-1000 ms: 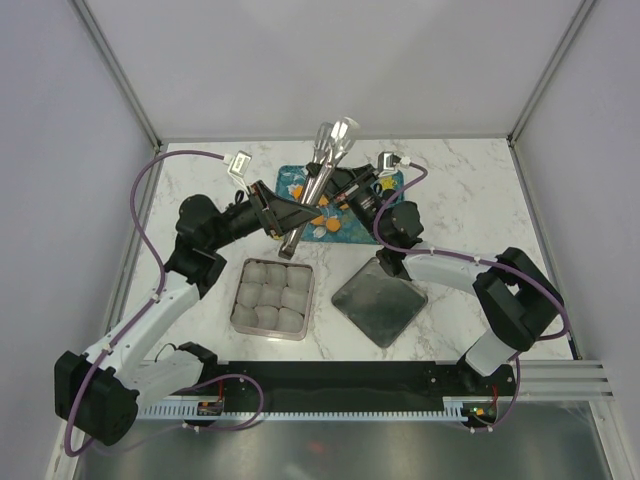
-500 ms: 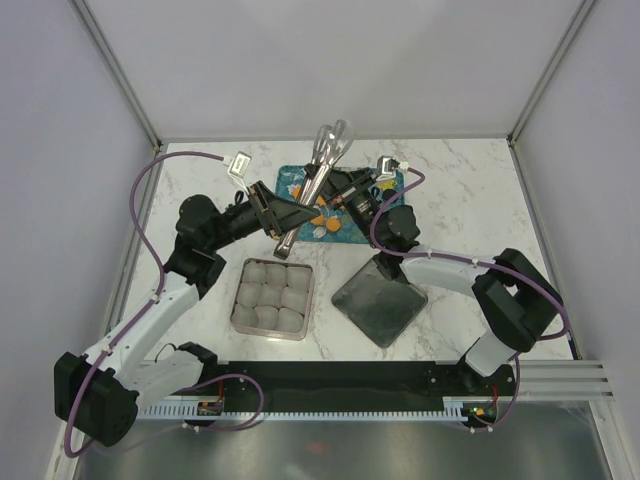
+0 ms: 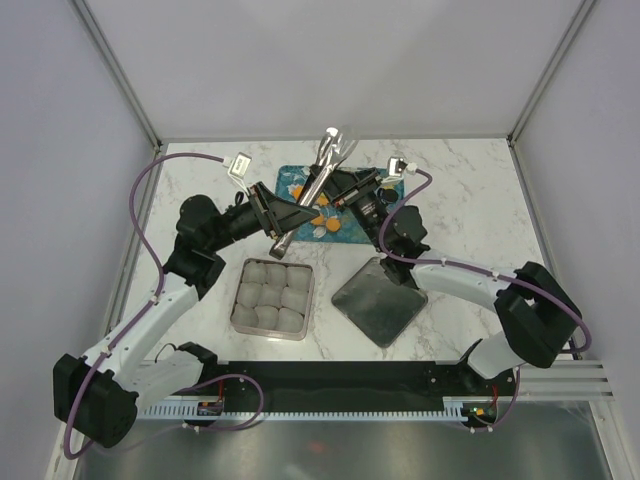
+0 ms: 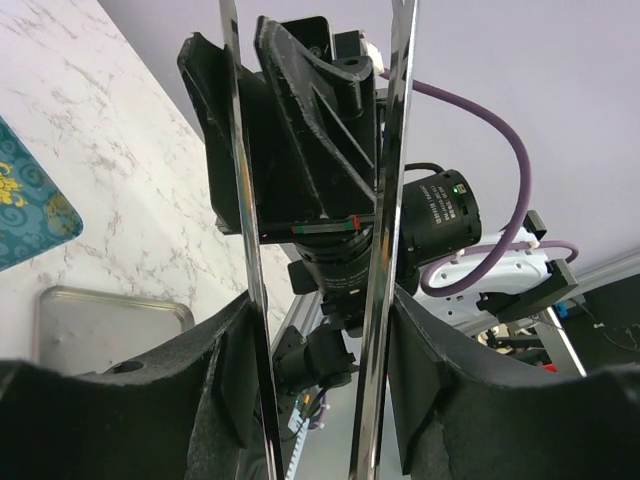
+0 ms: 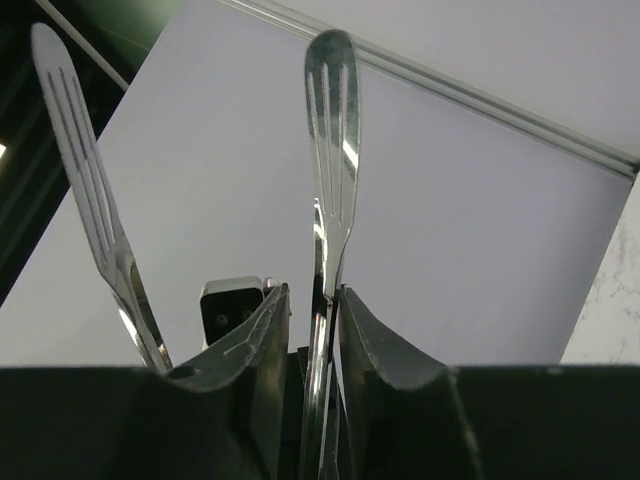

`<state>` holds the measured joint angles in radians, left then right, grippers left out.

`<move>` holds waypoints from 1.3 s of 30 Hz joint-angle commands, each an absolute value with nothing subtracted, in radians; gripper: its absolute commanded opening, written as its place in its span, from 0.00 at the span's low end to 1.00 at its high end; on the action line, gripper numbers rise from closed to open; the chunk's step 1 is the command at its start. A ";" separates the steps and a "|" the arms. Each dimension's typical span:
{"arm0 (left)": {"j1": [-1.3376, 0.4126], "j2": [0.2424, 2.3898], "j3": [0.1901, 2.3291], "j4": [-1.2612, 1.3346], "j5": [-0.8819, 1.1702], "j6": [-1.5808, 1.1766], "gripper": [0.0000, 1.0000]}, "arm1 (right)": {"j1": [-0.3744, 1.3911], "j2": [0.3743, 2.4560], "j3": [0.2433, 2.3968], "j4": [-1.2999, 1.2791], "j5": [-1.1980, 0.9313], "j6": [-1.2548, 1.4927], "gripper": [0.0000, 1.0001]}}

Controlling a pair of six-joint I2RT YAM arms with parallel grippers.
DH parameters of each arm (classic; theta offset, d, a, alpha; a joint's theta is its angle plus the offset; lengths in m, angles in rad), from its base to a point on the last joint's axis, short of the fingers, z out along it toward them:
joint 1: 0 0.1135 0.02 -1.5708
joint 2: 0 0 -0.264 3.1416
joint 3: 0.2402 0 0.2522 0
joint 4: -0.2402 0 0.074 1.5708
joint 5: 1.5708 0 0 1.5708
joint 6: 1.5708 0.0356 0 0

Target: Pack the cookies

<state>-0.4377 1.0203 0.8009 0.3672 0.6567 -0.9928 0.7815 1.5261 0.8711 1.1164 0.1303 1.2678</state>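
Orange cookies [image 3: 322, 222] lie on a teal plate [image 3: 352, 232] at the table's far middle. Metal tongs [image 3: 322, 170] hang above the plate, tips pointing away from the arms. My left gripper [image 3: 305, 212] is shut on the tongs: both metal arms [image 4: 240, 200] run between its fingers [image 4: 320, 310] and press on the pads. My right gripper [image 3: 342, 190] meets it from the right. One tong arm [image 5: 330, 130] stands between its jaws [image 5: 312, 295], close to the right one with a gap on the left. The other tong arm [image 5: 85, 170] passes outside them.
A metal tray [image 3: 309, 300] filled with white paper cups sits near the left arm. A dark grey square lid [image 3: 380, 300] lies to its right, under the right forearm. Purple cables loop beside both arms.
My right jaws have parted and let go of the tong arm. My left jaws have narrowed and squeezed the tongs. The right arm's elbow has swung to the right.
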 commanded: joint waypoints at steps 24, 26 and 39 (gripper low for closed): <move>-0.436 1.008 0.931 0.155 0.620 -0.824 0.54 | 0.671 1.082 0.773 0.200 0.414 0.967 0.59; -0.436 1.025 0.951 0.105 0.568 -0.770 0.53 | 0.646 1.056 0.802 0.081 0.403 0.904 0.61; -0.440 1.279 1.118 -0.221 0.344 -0.526 0.47 | 0.604 1.051 1.020 -0.268 0.390 0.508 0.63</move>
